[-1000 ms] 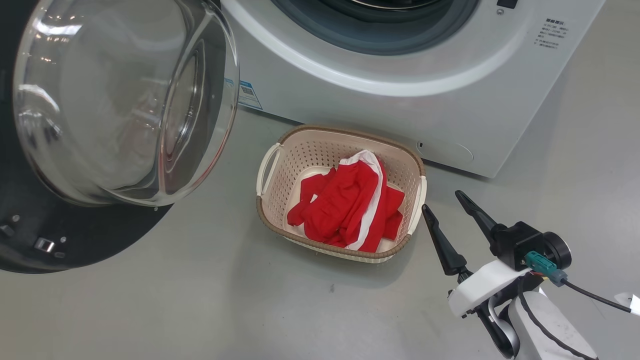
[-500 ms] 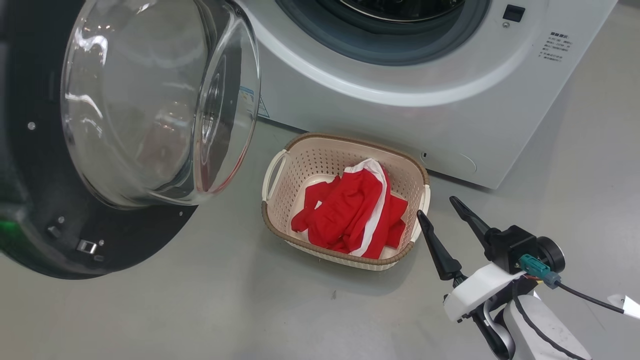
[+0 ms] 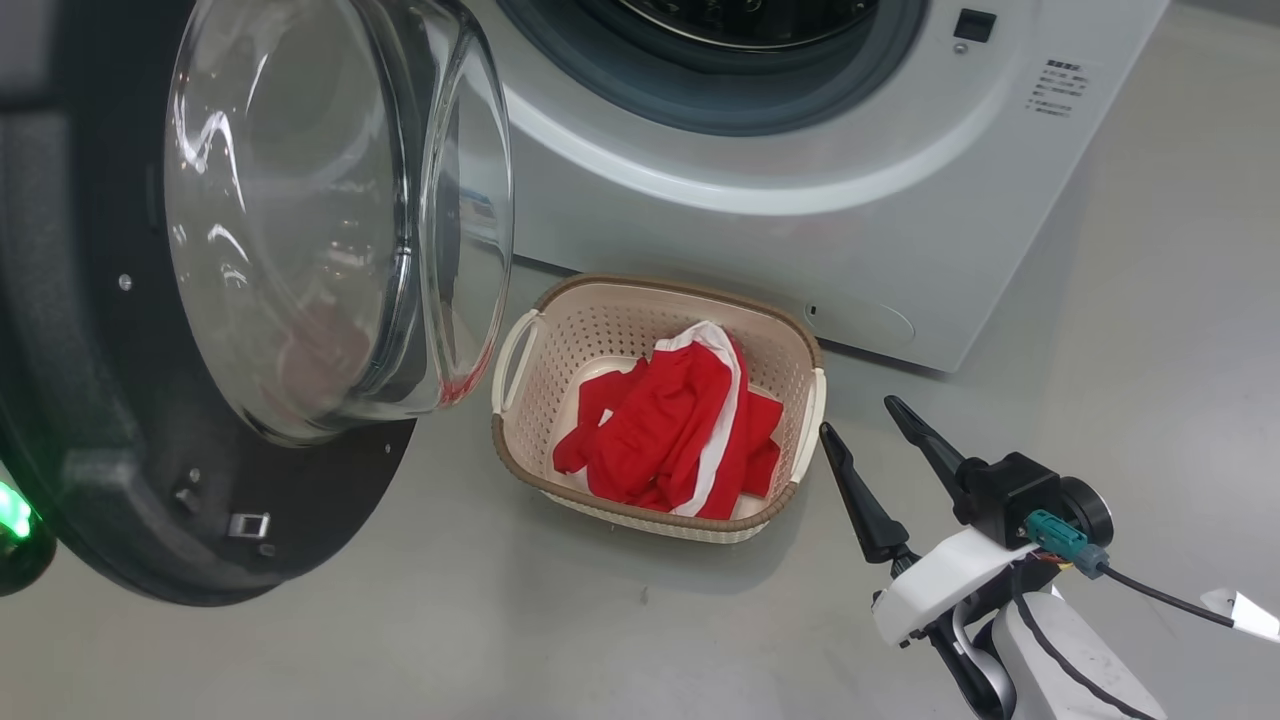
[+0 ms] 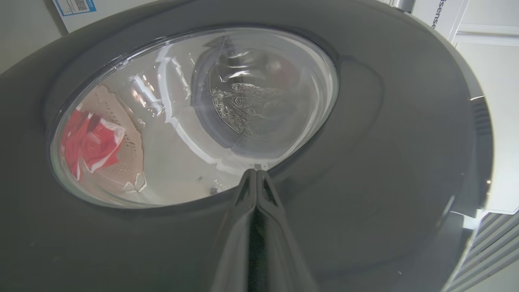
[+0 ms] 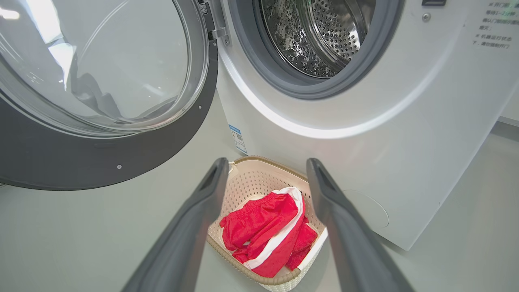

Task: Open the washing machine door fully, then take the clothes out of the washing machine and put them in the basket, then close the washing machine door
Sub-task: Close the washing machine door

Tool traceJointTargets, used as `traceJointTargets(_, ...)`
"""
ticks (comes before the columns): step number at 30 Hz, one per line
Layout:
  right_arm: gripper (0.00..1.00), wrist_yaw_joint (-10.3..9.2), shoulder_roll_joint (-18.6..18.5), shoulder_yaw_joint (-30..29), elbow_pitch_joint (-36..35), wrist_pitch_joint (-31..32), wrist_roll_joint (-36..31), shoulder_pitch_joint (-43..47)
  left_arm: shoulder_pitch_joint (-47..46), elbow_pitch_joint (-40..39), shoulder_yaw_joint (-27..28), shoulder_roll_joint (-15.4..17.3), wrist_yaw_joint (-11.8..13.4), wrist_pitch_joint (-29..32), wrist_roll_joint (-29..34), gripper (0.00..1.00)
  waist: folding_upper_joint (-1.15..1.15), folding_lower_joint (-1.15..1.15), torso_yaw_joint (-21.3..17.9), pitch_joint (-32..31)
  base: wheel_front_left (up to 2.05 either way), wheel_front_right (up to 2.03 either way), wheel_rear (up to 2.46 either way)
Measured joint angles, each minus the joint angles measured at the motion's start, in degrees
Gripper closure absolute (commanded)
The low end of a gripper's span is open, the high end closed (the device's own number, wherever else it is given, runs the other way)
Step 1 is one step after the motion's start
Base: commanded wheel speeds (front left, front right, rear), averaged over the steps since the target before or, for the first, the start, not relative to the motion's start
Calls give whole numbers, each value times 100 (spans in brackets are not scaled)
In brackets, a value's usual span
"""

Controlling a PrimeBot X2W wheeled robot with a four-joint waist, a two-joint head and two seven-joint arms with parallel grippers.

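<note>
The washing machine door stands open on the left, its clear glass bowl bulging toward the basket. My left gripper is shut, with its tips against the door's dark outer face at the rim of the glass. The white washing machine shows a grey gasket and a bare steel drum. On the floor before it stands the cream basket, and the red clothes with white trim lie inside. My right gripper hangs open just right of the basket, holding nothing. In the right wrist view the right gripper frames the basket and the clothes.
Grey floor surrounds the basket, with open room in front and to the right. A dark part with a green light sits at the left edge behind the door. A blue label sticker marks the machine's lower front.
The head view has shifted. The door has swung a little toward the machine and stands more edge-on. The right gripper stays open beside the basket.
</note>
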Motion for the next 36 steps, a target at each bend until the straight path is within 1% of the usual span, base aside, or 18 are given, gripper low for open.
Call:
traceJointTargets(6,0,0,24,-8,3,0,81,-3,91,-230,-37,-125,5,222,-225,100,0,0,-185,-18,0,0,0)
traceJointTargets(14,0,1,41,-56,3,0,99,-8,184,-576,-121,-253,34,476,-368,100,0,0,-432,-28,0,0,0)
traceJointTargets(19,0,1,64,-48,2,0,99,-39,201,-759,-210,-431,48,556,-439,100,0,0,-594,-23,0,0,0)
traceJointTargets(23,0,1,82,-55,-2,0,99,-121,224,-851,-208,-517,48,571,-552,100,0,0,-754,-17,0,0,0)
traceJointTargets(30,0,0,124,-109,-3,0,142,-129,292,-968,-133,-527,48,544,-580,100,0,0,-1110,4,0,0,0)
traceJointTargets(36,0,0,176,-137,-9,0,176,-134,289,-1089,-148,-605,48,515,-617,100,0,0,-1454,39,0,0,0)
